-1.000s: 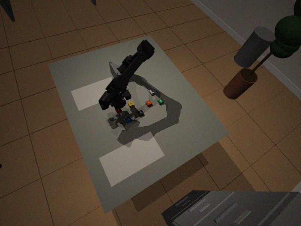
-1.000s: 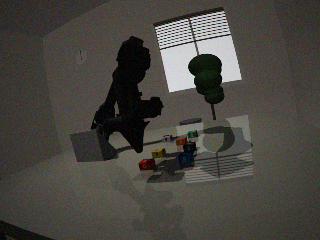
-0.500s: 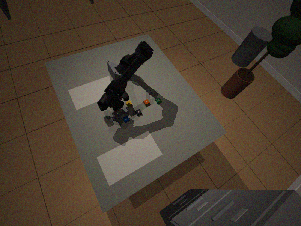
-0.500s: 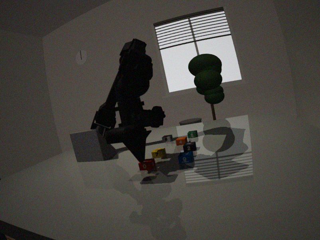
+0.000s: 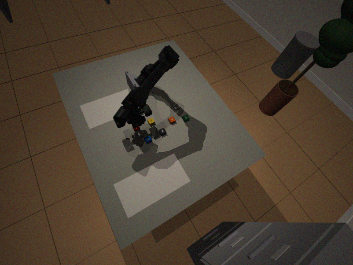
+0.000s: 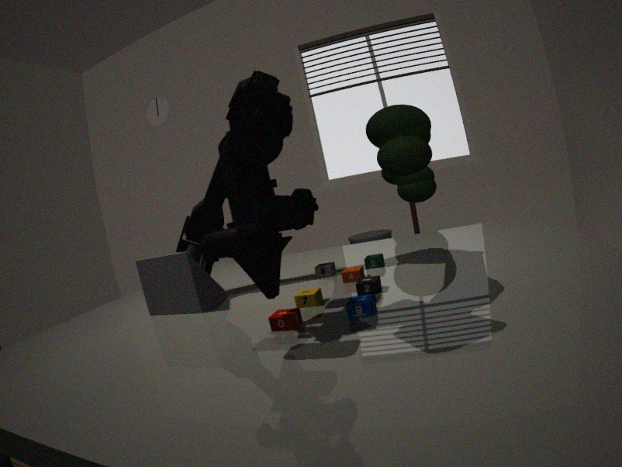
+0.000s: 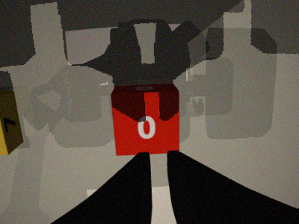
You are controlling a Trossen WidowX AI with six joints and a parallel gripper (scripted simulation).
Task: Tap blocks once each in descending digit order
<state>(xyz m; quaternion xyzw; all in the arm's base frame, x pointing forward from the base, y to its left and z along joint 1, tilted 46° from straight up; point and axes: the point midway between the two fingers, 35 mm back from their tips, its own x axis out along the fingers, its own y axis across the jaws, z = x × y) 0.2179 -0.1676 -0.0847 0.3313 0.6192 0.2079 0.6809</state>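
Yellow block [image 7: 10, 123] cut off at wrist view's left edge.

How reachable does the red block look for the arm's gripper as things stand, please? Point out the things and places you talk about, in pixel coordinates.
Probably yes: the gripper [image 7: 158, 162] hangs close above the red block [image 5: 136, 128] [image 6: 285, 319] [image 7: 146, 127], and nothing appears to stand between them.

A potted tree [image 5: 275, 101] [image 6: 402, 155] stands near a gray cylinder [image 5: 293, 55] [image 6: 370, 236].
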